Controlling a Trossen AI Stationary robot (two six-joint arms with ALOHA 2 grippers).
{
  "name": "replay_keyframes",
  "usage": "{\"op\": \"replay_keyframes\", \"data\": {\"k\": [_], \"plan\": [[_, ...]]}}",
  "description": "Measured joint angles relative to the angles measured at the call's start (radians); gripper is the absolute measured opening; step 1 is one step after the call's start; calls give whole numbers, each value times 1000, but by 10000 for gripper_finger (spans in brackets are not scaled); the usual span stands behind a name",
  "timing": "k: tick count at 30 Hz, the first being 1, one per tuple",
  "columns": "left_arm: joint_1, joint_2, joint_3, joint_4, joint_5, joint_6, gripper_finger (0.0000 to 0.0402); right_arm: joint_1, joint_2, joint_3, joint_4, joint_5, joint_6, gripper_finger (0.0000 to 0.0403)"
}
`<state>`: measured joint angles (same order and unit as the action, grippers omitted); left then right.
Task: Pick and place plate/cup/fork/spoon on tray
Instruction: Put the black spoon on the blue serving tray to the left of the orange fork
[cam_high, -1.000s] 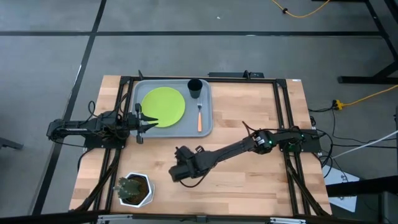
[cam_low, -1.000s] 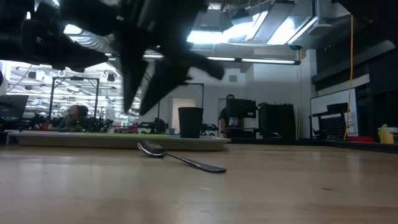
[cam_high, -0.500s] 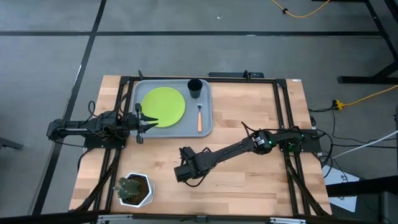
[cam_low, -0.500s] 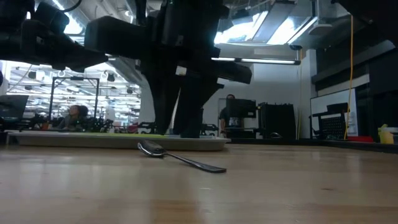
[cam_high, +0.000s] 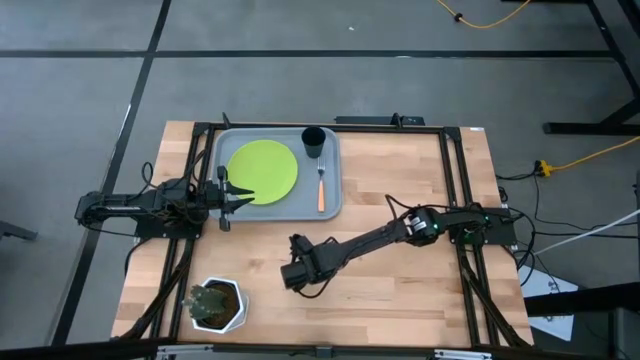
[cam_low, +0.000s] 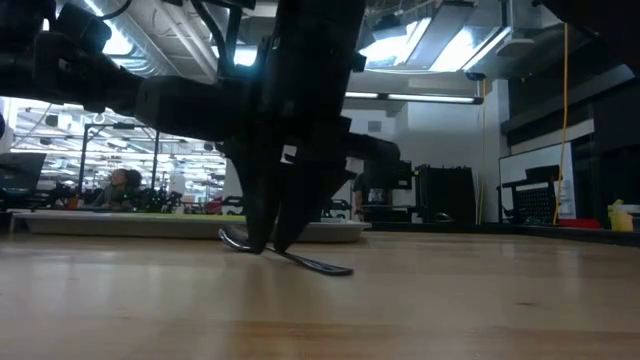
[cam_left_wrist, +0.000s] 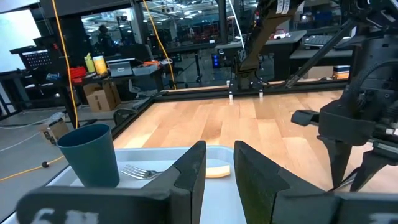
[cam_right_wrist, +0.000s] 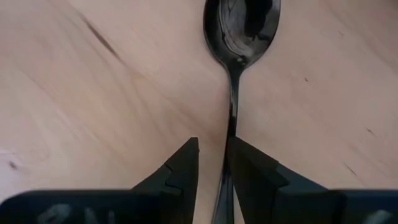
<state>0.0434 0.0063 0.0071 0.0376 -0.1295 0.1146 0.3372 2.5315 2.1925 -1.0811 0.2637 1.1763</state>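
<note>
The dark spoon (cam_right_wrist: 242, 28) lies on the bare wood near the table's middle; it also shows in the low view (cam_low: 320, 264). My right gripper (cam_right_wrist: 211, 155) stands down on it (cam_high: 293, 278), part open around its handle. The grey-blue tray (cam_high: 330, 205) at the far left-centre holds the lime-green plate (cam_high: 262, 168), the dark cup (cam_high: 313, 141) and the orange-handled fork (cam_high: 320, 188). My left gripper (cam_high: 243, 198) waits at the tray's left near corner, fingers close together and empty. My right gripper has the spoon's thin handle (cam_right_wrist: 231, 127) between its two fingers, a short way behind the bowl. The fingers (cam_low: 262, 225) come from above, pointing down, one on each side of the handle. The spoon lies on the table, its bowl (cam_low: 235, 238) ahead of the fingertips.
A white hexagonal pot with a plant (cam_high: 215, 303) stands at the table's near left corner. Black rails (cam_high: 455, 190) run along both sides of the table. Bare wood lies to the right of the tray. People and benches show in the room behind.
My right gripper has come down onto the spoon, shifting a little toward the table's right and far edges, and its fingers are now on either side of the handle. The spoon's handle end has shifted slightly on the table.
</note>
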Motion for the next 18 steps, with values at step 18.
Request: {"op": "replay_keyframes", "data": {"k": [18], "plan": [[0, 0, 0, 0, 0, 0, 76, 1, 14, 60, -28, 28, 23, 96]]}}
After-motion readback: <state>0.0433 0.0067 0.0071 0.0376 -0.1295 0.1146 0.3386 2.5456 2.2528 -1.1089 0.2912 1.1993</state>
